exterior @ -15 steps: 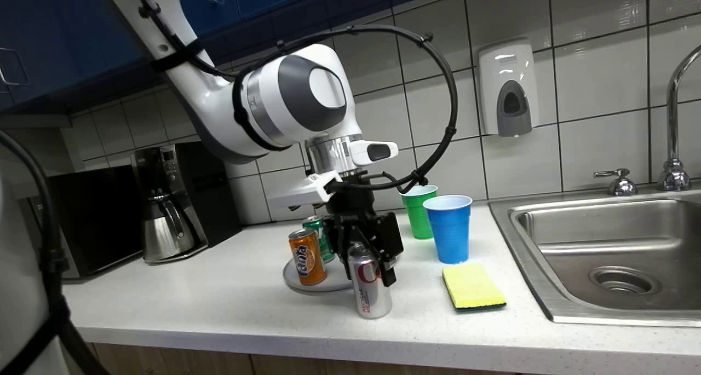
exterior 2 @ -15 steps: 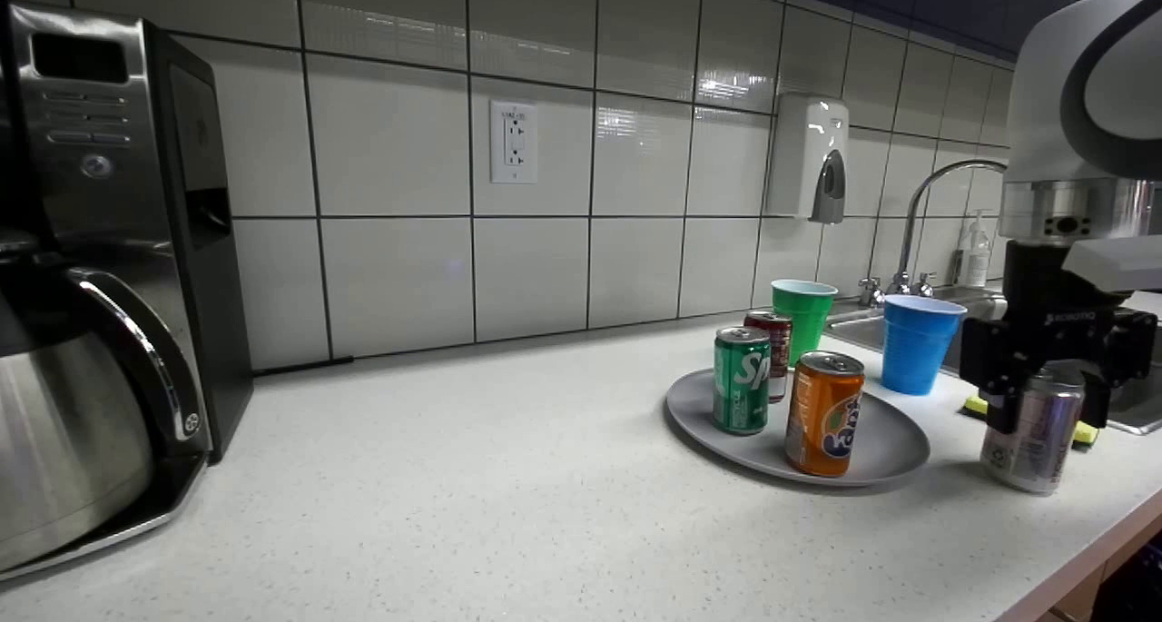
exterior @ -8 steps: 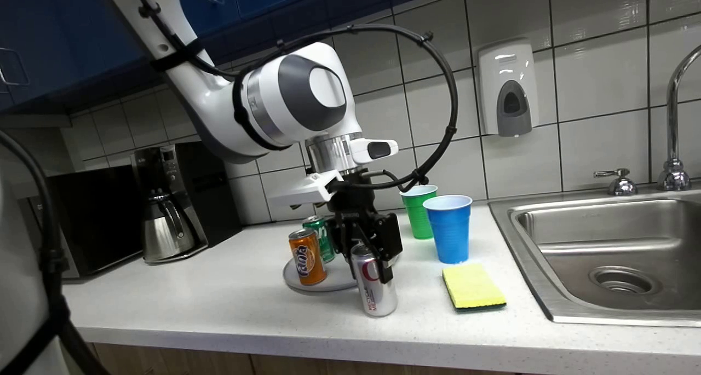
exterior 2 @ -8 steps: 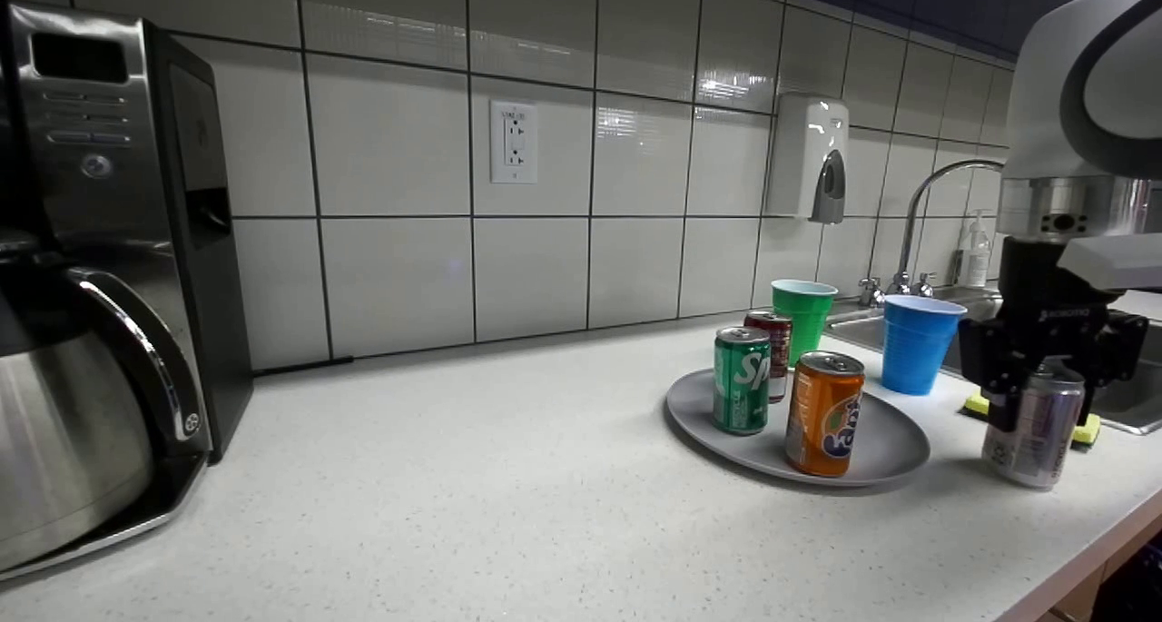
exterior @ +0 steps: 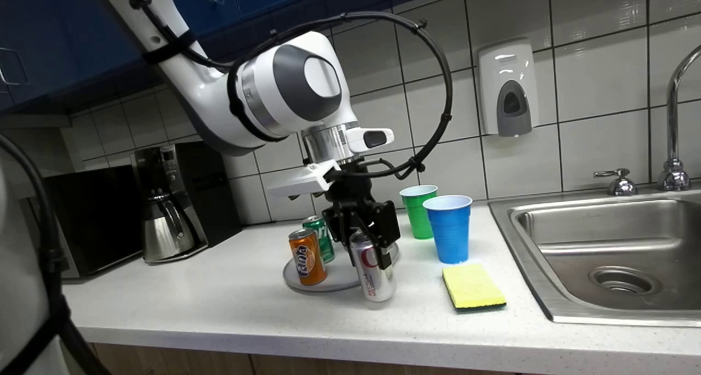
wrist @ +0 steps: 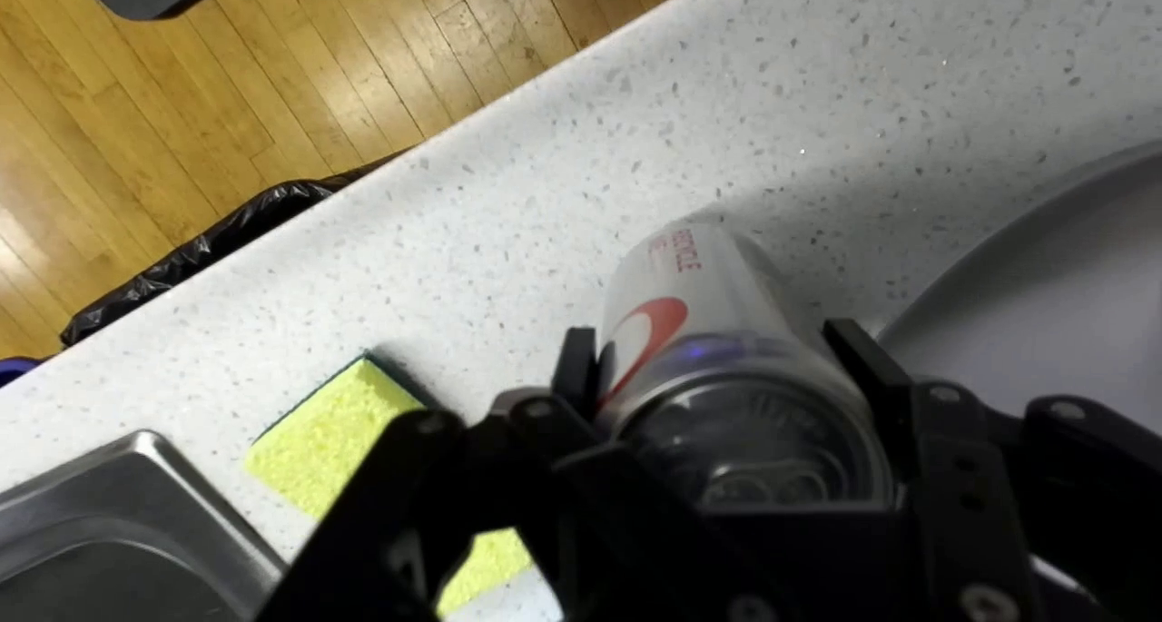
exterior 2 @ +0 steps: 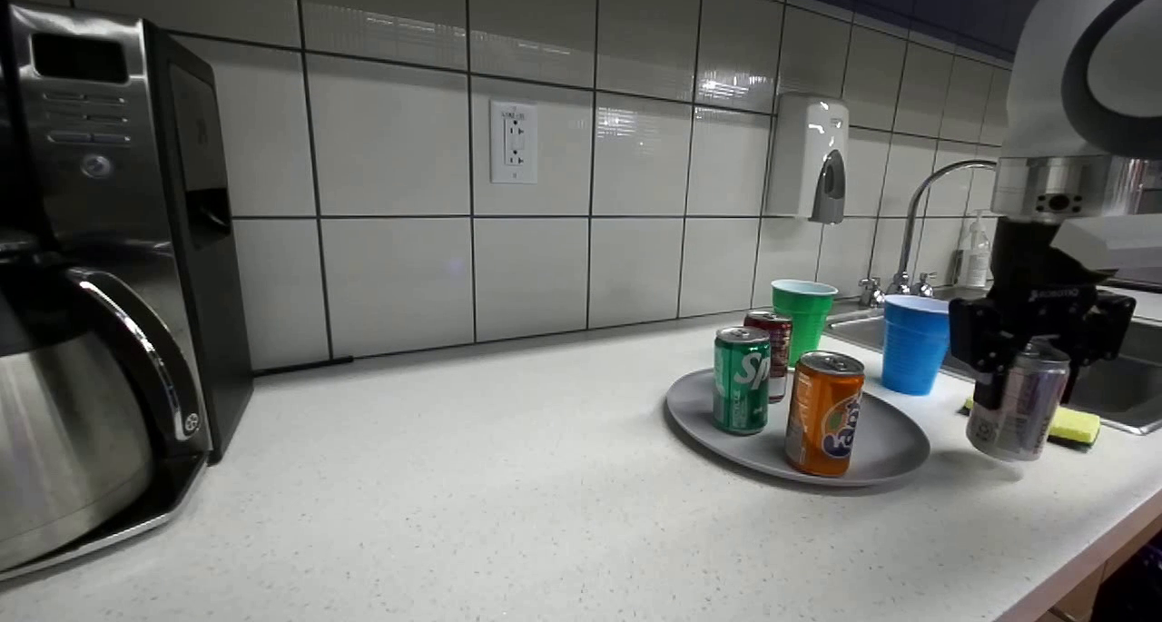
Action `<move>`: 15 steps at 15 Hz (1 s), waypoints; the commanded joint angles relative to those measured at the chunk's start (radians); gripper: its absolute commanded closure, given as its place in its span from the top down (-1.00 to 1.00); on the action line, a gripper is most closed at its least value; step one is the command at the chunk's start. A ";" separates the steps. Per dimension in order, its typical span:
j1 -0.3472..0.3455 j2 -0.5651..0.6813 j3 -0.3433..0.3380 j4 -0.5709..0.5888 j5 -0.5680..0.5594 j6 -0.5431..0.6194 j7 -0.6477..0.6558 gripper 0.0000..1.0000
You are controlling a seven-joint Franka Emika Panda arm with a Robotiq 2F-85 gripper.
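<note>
Gripping silver can [exterior: 368, 271] — tilted, above counter [exterior: 219, 304]

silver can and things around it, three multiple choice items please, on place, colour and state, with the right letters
1. Where does the yellow sponge lie?
A on the grey plate
B on the counter, beside the sink
C under the coffee maker

2. What colour is the cup nearest the sponge?
A red
B yellow
C blue

3. The silver can is
A held by the hand
B crushed flat
C lying on its side

1 B: an exterior view shows it flat by the sink's rim.
2 C: its blue wall shows in both exterior views.
3 A: the wrist view shows it clasped from both sides.
</note>
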 commanded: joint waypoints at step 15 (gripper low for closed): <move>0.048 -0.090 0.081 0.026 0.030 -0.024 0.017 -0.21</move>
